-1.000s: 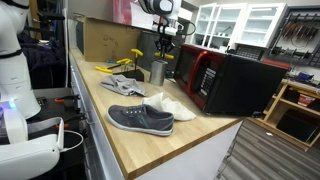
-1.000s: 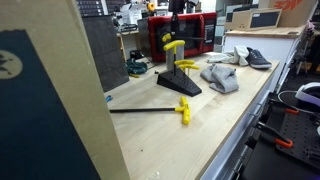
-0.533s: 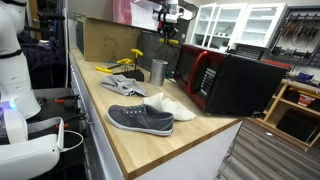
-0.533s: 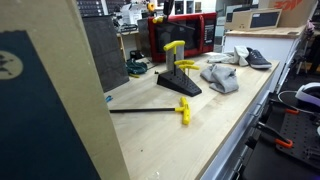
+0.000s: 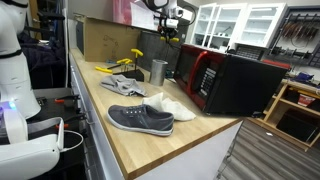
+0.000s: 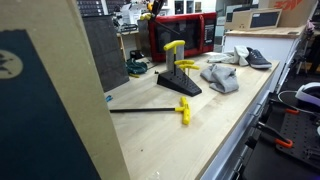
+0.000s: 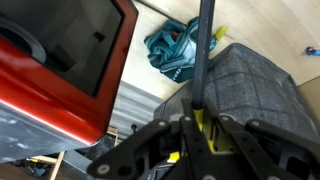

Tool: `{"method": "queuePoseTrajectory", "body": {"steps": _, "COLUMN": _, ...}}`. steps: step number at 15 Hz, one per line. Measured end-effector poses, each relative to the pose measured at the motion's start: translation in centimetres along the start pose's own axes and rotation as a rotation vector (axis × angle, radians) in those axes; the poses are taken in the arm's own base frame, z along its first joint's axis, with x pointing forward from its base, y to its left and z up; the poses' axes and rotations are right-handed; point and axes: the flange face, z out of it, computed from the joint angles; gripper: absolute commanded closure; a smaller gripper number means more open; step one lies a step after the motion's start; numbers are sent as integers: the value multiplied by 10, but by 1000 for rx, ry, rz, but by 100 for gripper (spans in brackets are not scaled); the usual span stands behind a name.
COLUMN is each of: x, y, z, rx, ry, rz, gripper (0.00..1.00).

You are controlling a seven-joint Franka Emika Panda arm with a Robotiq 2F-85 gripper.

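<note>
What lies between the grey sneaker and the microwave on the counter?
A white cloth lies between the grey sneaker and the microwave, shown in an exterior view.

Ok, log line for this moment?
pincer: shut on thin dark rod | place: high beside red-doored microwave | nearby: silver metal cup

We see a long wooden bench (image 5: 130,142). On it lie a grey shoe (image 5: 140,119) touching a white cloth (image 5: 173,106), a metal cup (image 5: 158,71) and a red microwave (image 5: 226,82). Further along are a black stand with yellow arms (image 6: 178,78), grey rags (image 6: 220,76), a teal cloth (image 6: 138,67) and a black rod with a yellow handle (image 6: 150,110).
</note>
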Motion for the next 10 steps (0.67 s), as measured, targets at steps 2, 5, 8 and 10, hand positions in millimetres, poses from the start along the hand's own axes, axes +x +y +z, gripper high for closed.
{"method": "queuePoseTrajectory", "body": {"steps": 2, "x": 2, "y": -3, "z": 3, "rx": 9, "ry": 3, "rz": -5, "gripper": 85}}
{"method": "queuePoseTrajectory", "body": {"steps": 5, "x": 1, "y": -2, "z": 2, "rx": 8, "ry": 3, "rz": -4, "gripper": 96}}
{"method": "queuePoseTrajectory", "body": {"steps": 8, "x": -1, "y": -3, "z": 11, "rx": 16, "ry": -6, "rz": -6, "gripper": 96}}
{"method": "queuePoseTrajectory", "body": {"steps": 10, "x": -3, "y": -3, "z": 22, "rx": 18, "ry": -3, "rz": -18, "gripper": 96}}
